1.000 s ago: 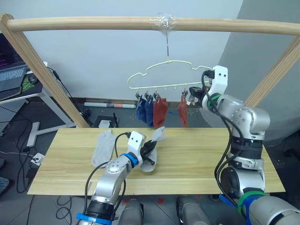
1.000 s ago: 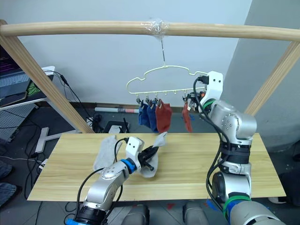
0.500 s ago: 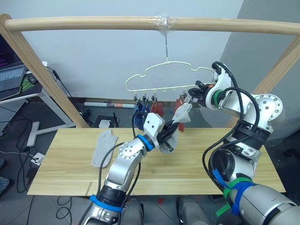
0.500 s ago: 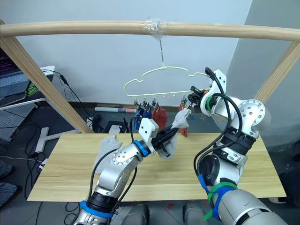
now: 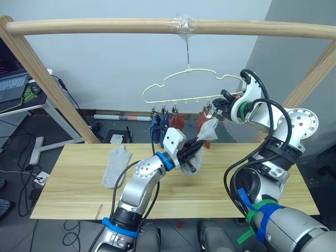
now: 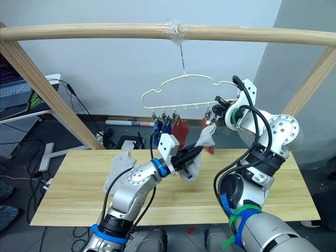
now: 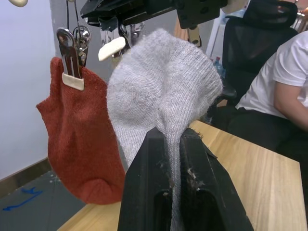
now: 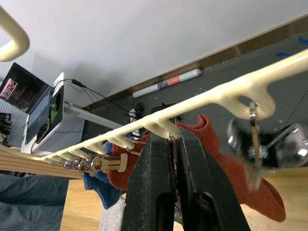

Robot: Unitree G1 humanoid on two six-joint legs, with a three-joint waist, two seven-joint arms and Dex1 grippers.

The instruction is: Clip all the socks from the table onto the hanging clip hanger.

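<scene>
The left end effector (image 5: 193, 156) is clamped on a grey sock (image 5: 202, 142), lifted to the clip hanger (image 5: 191, 89), where the right end effector (image 5: 223, 103) pinches a clip (image 8: 174, 144). Two blue socks (image 5: 156, 128) and two rust red socks (image 5: 177, 122) already hang; this one and another grey sock (image 5: 115, 166) at 9 o'clock on the tabletop (image 5: 252, 173) remain. A hung red sock (image 7: 79, 139) crowds the free clip, and a seated person (image 7: 284, 91) is nearby.

No legible text, label or number anywhere.

Pale cream clip hanger (image 5: 181, 88); blue socks (image 5: 156, 126) and rust red socks (image 7: 79, 139) hanging; light grey sock (image 7: 161, 106) in black gripper (image 7: 174, 144); light wood table (image 5: 236, 178).
</scene>
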